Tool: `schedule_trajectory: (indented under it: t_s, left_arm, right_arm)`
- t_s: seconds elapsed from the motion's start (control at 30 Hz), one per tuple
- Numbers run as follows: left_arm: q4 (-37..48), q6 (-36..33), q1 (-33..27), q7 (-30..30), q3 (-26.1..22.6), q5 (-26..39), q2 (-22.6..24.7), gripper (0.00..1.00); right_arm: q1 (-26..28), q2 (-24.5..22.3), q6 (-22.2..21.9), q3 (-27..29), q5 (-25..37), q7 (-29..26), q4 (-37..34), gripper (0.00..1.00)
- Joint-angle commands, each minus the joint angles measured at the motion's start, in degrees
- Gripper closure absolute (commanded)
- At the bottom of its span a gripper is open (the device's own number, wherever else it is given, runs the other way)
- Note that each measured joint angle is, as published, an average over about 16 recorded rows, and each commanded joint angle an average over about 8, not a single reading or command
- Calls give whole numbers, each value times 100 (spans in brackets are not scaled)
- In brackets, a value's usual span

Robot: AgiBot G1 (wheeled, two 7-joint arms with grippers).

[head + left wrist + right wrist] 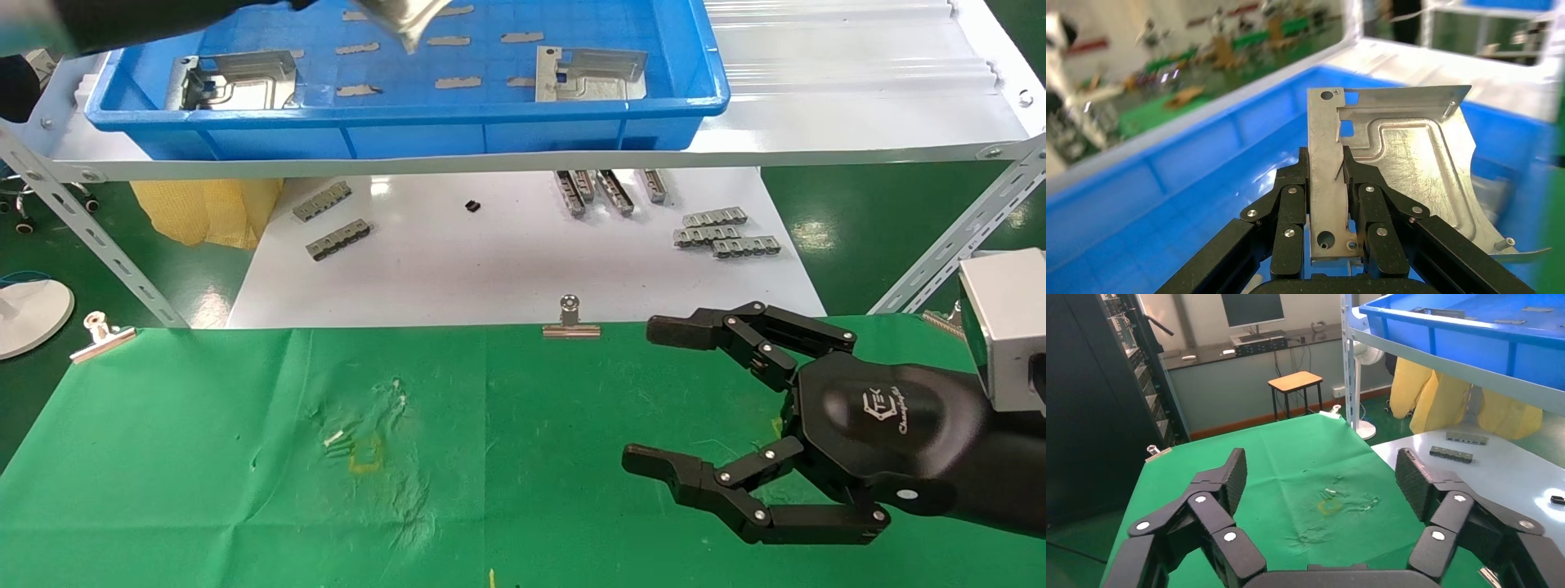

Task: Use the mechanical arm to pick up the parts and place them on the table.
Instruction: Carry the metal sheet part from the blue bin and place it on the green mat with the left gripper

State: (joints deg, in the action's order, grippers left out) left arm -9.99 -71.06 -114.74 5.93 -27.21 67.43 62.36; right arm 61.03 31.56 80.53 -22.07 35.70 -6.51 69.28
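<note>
My left gripper [1329, 177] is shut on the edge of a silvery stamped metal part [1401, 153] and holds it up above the blue tray [1168, 177]. In the head view that part [404, 18] shows at the top edge, with the left arm dark and blurred beside it. Two more parts lie in the tray, one at its left [233, 80] and one at its right [590, 73]. My right gripper [658, 396] is open and empty, high over the green table [245, 457] at the right. It also shows in the right wrist view [1318, 478].
The blue tray [409, 122] stands on a white shelf [858, 98] above a white surface [507, 253] with small grey ridged bars [723, 230]. Silver binder clips [570, 320] pin the cloth's far edge. A faint yellow mark [366, 457] is on the cloth.
</note>
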Motion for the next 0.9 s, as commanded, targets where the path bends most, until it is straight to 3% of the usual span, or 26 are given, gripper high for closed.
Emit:
schedule_trajectory:
  t_s: [0.03, 0.27, 0.5, 0.83, 0.87, 0.9]
  left_arm:
    - [-46, -442, 85, 294, 105, -165, -220, 100]
    - [-508, -1866, 445, 1354, -48, -147, -1003, 100]
    - [-1605, -2057, 1355, 2332, -684, -265, -1658, 100]
    - [-1065, -1859, 1904, 3143, -1497, 227, -1369, 100]
    - [-960, -1833, 1909, 3214, -1537, 273, -1313, 96]
    - [-856, -1794, 1906, 3276, -1566, 309, -1255, 84]
  right_arm:
    - [0, 0, 0, 0, 0, 0, 0, 0]
    - [0, 0, 0, 0, 0, 0, 0, 0]
    - [0, 0, 0, 0, 0, 0, 0, 0]
    - [0, 0, 0, 0, 0, 0, 0, 0]
    - [0, 0, 0, 0, 0, 0, 0, 0]
    - [0, 0, 0, 0, 0, 0, 0, 0]
